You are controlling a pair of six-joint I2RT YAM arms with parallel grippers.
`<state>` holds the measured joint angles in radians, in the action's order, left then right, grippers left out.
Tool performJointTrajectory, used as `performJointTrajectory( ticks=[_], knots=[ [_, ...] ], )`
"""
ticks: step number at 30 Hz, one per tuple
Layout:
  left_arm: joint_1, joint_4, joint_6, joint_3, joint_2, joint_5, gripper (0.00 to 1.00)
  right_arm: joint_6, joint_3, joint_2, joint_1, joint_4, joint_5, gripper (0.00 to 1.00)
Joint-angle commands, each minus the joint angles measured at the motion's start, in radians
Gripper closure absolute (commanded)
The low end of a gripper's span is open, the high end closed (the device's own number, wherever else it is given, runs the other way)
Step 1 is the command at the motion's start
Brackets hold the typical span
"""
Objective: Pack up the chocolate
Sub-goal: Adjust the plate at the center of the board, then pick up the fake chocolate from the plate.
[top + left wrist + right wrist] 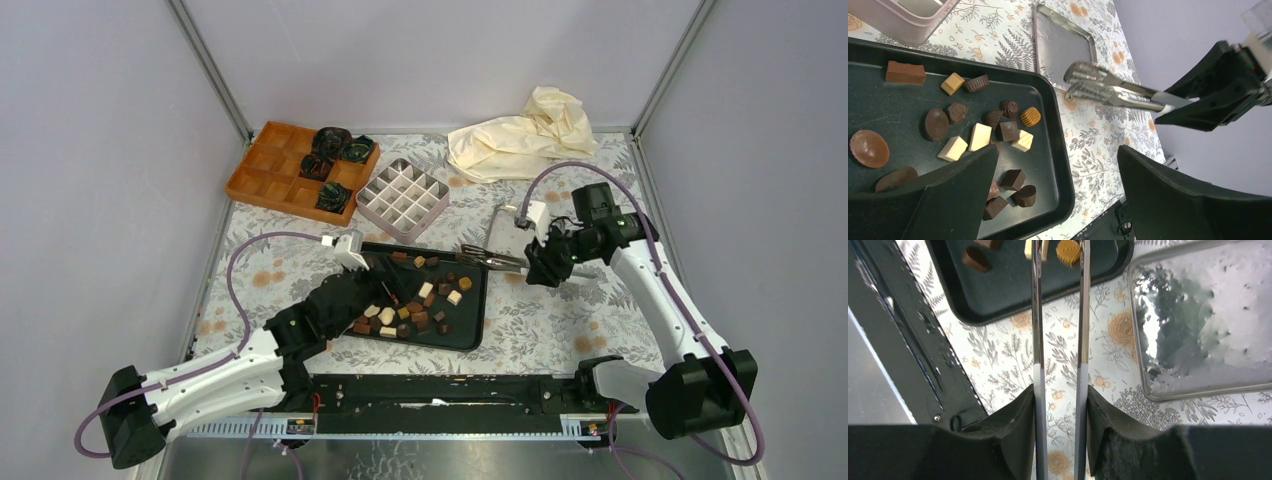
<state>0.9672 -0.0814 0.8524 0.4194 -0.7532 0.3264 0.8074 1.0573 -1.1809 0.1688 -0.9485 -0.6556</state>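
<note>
Many small chocolates (425, 300), dark brown, light brown and cream-white, lie loose on a black tray (470, 335). My left gripper (378, 290) hovers over the tray's left part, open and empty; in the left wrist view (1063, 190) its fingers (948, 195) spread above the chocolates (980, 137). My right gripper (548, 262) is shut on metal tongs (490, 258), whose tips reach the tray's right edge. In the right wrist view (1059, 405) the tong arms (1037, 340) stand slightly apart with nothing between them. The tongs (1108, 90) also show in the left wrist view.
An orange compartment box (270, 170) at the back left holds black-green paper cups (335, 150). A pale grid box (403, 197) stands beside it. A silver tin lid (1208, 315) lies right of the tray. A cream cloth (525, 135) lies at the back right.
</note>
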Motion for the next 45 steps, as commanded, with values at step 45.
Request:
performJointTrajectory(
  ticks=[45],
  knots=[
    [-0.015, -0.014, 0.08, -0.015, 0.022, 0.042, 0.1, 0.009, -0.066, -0.149, 0.245, 0.118, 0.321, 0.53]
  ],
)
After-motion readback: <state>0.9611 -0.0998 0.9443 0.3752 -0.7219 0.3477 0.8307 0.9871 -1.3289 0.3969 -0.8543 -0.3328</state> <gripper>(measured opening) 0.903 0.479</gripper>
